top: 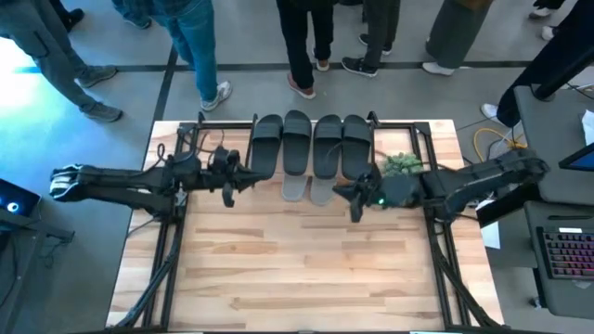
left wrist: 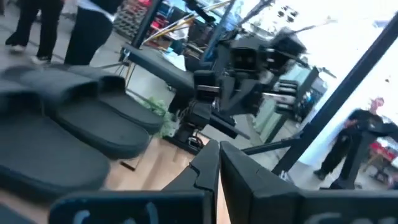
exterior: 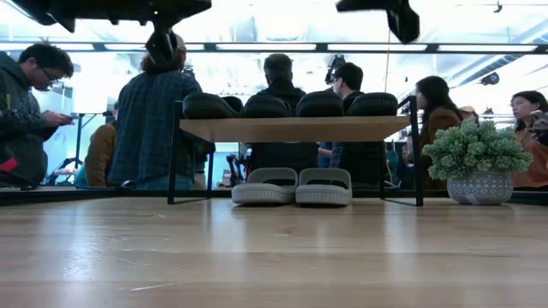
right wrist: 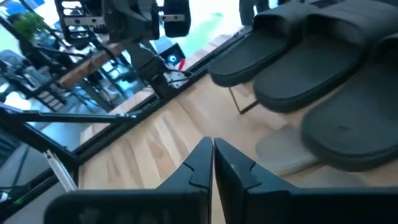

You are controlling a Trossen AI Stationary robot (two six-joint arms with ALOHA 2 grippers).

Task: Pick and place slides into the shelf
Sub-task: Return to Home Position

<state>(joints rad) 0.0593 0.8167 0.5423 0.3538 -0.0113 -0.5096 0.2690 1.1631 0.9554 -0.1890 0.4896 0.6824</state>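
Four dark slides (top: 304, 144) lie side by side on the shelf's (top: 227, 126) top board; in the low view their heels (exterior: 291, 105) show above the board. Two light grey slides (exterior: 291, 186) sit on the table under the board, their ends poking out in the high view (top: 308, 190). My left gripper (top: 227, 190) hovers shut just left of the shelf's front. My right gripper (top: 355, 206) hovers shut just in front of the shelf's right part. Both are empty; each wrist view shows fingertips together, left (left wrist: 217, 163) and right (right wrist: 212, 158).
A small potted plant (exterior: 476, 164) stands on the table right of the shelf (top: 401, 163). Several people stand beyond the table's far edge. The wide wooden tabletop (top: 306, 269) stretches toward the near edge. A laptop (top: 566, 260) sits off the table's right side.
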